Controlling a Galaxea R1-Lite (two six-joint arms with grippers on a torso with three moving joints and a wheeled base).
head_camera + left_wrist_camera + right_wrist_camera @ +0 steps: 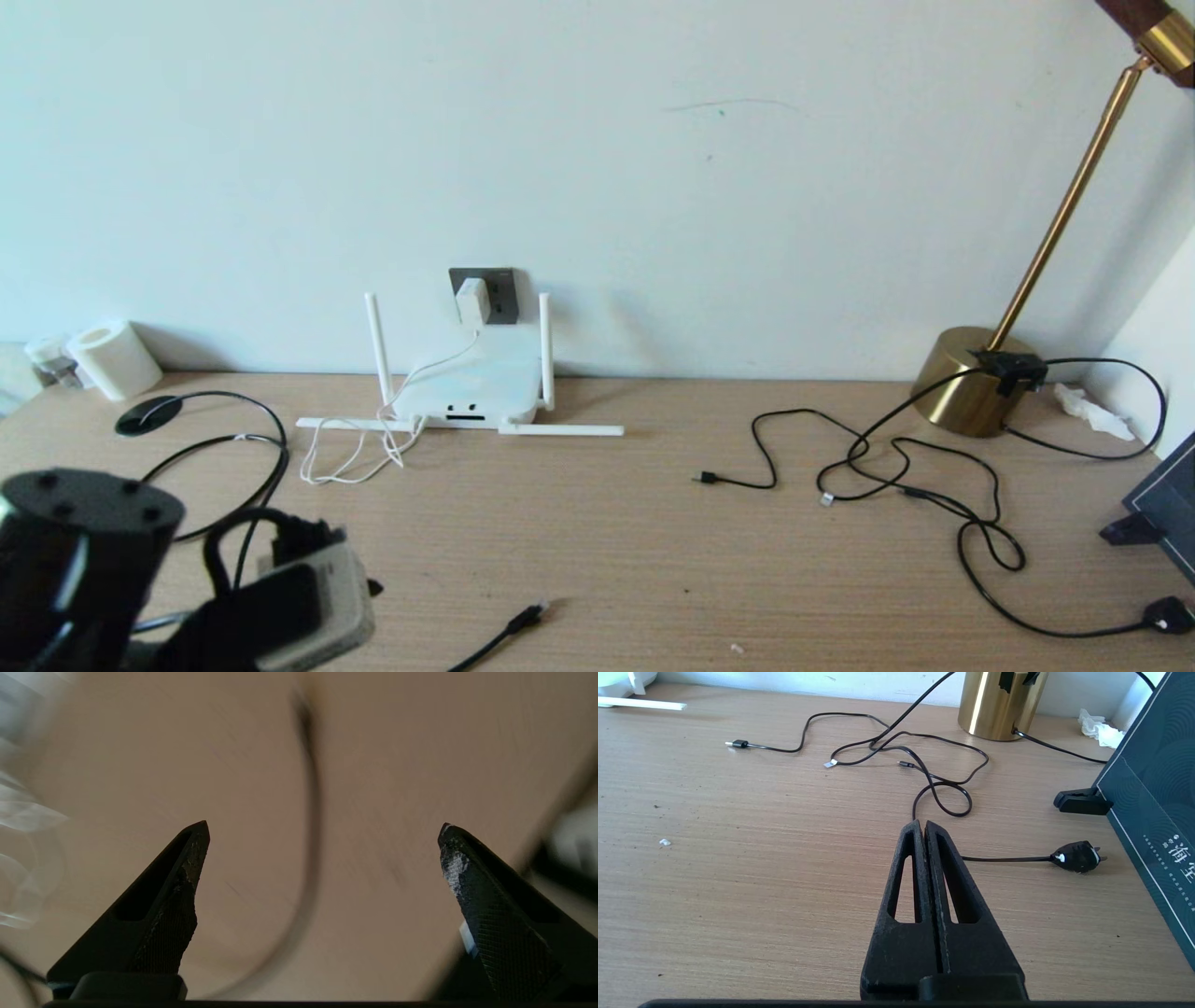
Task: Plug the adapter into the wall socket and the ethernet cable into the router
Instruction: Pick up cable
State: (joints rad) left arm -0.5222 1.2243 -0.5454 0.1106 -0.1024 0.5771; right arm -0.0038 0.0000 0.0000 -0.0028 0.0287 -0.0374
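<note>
Adapter point(472, 300) seated in wall socket point(497, 280), upper centre. Ethernet cable point(509, 630) lies loose at bottom centre, unplugged from router point(476, 383). Left gripper point(322, 858) gapes wide, empty, over it, presumably for pickup. Right gripper point(924, 828) closed, idle.

Bare desk point(653, 560) is left between the router point(471, 387) and the tangled black cords point(896, 467). The router's front is flanked by two flat-lying antennas point(560, 430).
</note>
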